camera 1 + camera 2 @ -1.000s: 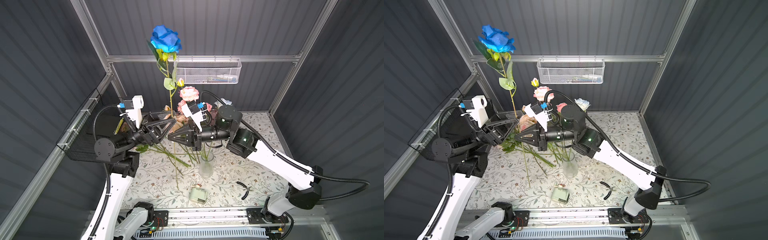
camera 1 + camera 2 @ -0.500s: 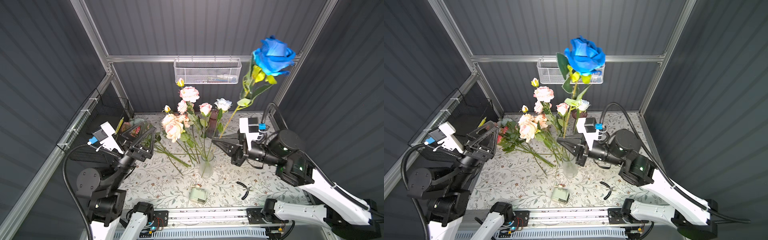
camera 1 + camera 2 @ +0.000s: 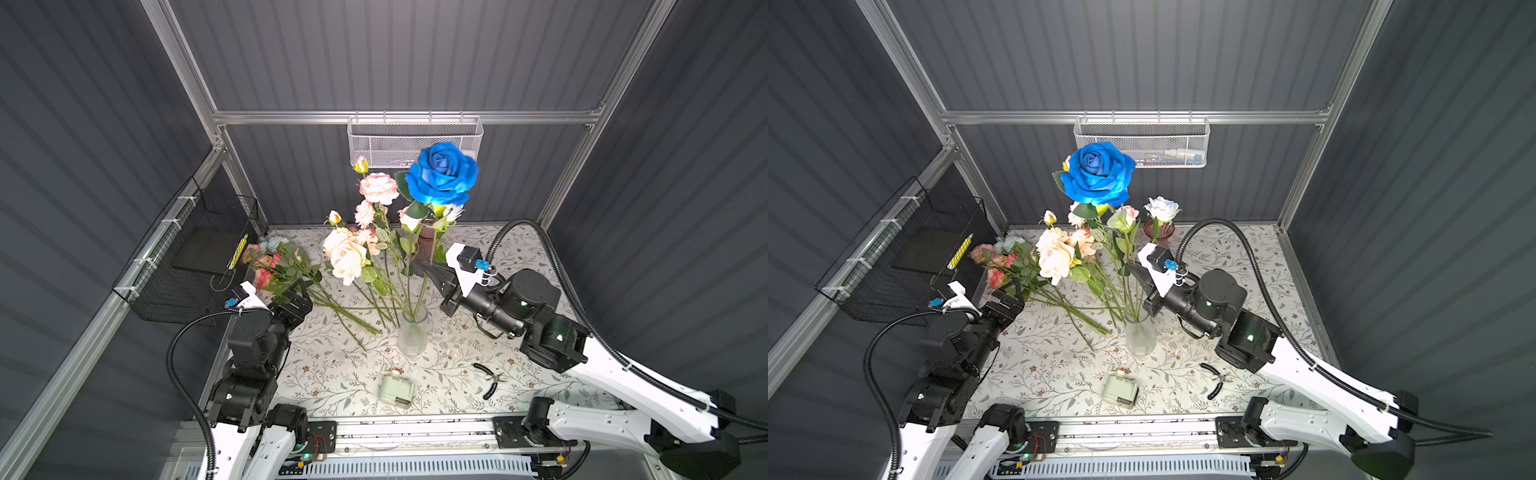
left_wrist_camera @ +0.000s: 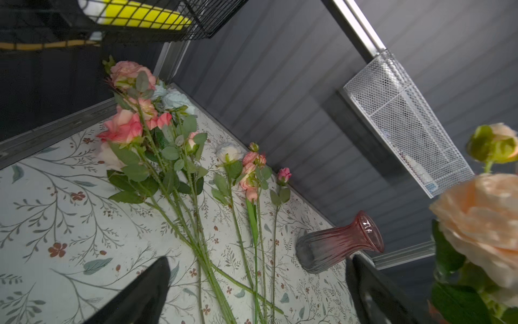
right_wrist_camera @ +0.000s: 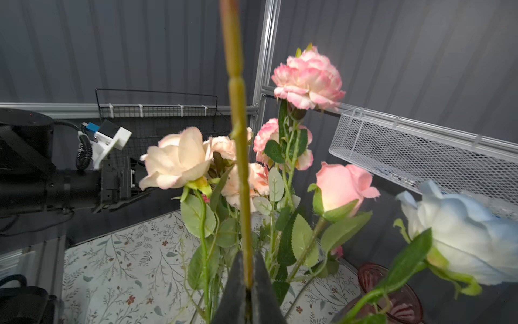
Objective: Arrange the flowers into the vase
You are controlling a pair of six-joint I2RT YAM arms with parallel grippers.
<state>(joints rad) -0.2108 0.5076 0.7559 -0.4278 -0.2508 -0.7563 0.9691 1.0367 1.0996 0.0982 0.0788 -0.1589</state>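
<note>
Both top views: your right pincer (image 3: 428,269), clamped on the blue rose (image 3: 442,172), has swung it to the central vase (image 3: 412,332); lowering likely follows. Left wrist: left pincer (image 4: 258,258) gapes over loose flowers (image 4: 168,157), far left. Right wrist: stem (image 5: 238,140) pinched.

The deep blue rose (image 3: 442,172) is held by its stem in the right gripper (image 3: 424,267) above the glass vase (image 3: 412,334). Loose flowers (image 3: 276,266) are laid on the counter (image 3: 332,374).

flowers (image 3: 274,262) left of vase (image 3: 412,336) | pliers (image 3: 494,377), probably, front-right
</note>
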